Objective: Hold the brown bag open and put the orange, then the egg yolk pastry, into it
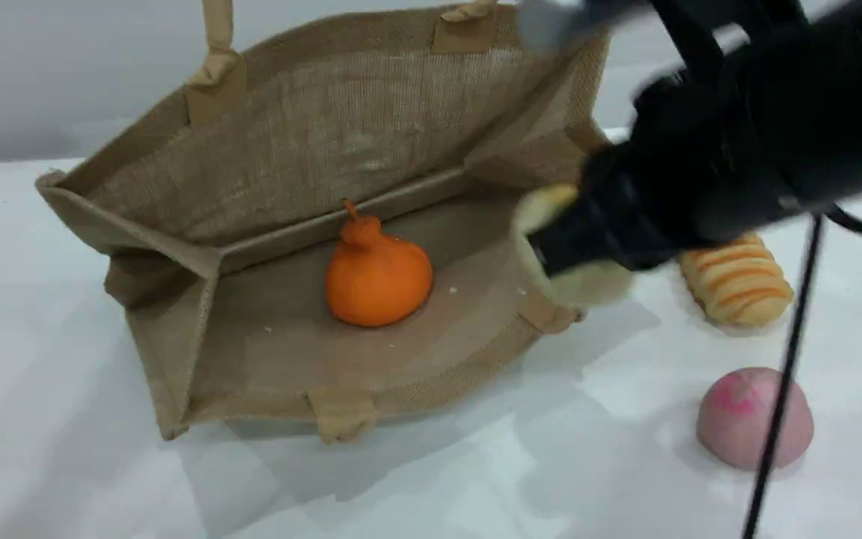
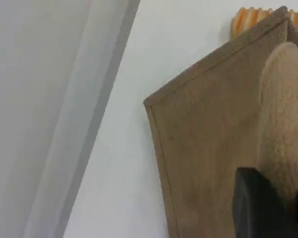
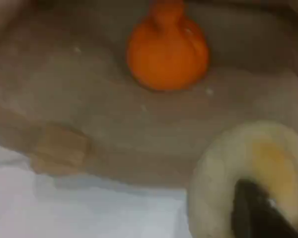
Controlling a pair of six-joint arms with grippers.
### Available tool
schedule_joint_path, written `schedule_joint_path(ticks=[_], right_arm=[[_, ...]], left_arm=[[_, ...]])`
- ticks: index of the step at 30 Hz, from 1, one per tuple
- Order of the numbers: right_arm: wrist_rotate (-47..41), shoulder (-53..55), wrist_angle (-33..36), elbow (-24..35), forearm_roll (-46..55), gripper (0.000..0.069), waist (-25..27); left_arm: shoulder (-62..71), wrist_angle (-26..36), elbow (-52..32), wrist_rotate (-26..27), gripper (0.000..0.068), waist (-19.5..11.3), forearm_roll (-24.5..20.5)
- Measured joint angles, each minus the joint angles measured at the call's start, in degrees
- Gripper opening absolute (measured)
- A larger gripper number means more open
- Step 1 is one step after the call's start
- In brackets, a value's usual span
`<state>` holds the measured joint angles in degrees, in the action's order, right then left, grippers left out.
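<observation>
Two pincers share the work here, and we start with the biggest thing: the brown bag [image 1: 311,142], a tan woven jute tote lying on its side on the white tabletop [image 1: 64,449], its mouth gaping toward us. We judge it gapes because the left pincer [image 2: 258,203] is clamped on a thick beige handle [image 2: 283,109], lifting the upper wall so there is room to reach in. The right pincer [image 1: 551,251], blurred, is closed on the egg yolk pastry [image 1: 588,288] and carries it just at the bag's right rim, not yet inside. The orange [image 1: 377,273], bright, squat and knobby-topped, rests on the bag's lower wall near the fold. The pastry looks pale cream with a golden patch.
</observation>
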<state>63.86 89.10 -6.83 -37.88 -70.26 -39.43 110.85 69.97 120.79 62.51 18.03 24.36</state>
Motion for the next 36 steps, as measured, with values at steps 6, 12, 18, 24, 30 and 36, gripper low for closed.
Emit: schedule_joint_path(ticks=[6,12,18,24,30,36], right_arm=[[-0.13,0.23,1.89,-6.23,1.24,0.0038,-0.01],[1.01,6.06,3.26,-12.26,1.28,0.0038,-0.01],[1.35,15.14,2.94,-19.12,1.35,0.0038,-0.01],[4.29,23.13,1.61,-26.82,1.48,0.0041,-0.01],[6.06,26.08,-2.57,-30.81,1.42,0.0058,-0.01],[7.35,26.74,-4.37,-31.02,0.12,0.0162,-0.01]], left_arm=[[0.00,0.00,0.00,-0.05,0.0088,0.00,0.00],[0.00,0.00,0.00,-0.44,0.0088,0.00,0.00],[0.00,0.00,0.00,-0.47,0.0088,0.00,0.05],[0.00,0.00,0.00,-0.52,0.0088,0.00,0.05],[0.00,0.00,0.00,-0.52,0.0088,0.00,0.05],[0.00,0.00,0.00,-0.52,0.0088,0.00,0.05]])
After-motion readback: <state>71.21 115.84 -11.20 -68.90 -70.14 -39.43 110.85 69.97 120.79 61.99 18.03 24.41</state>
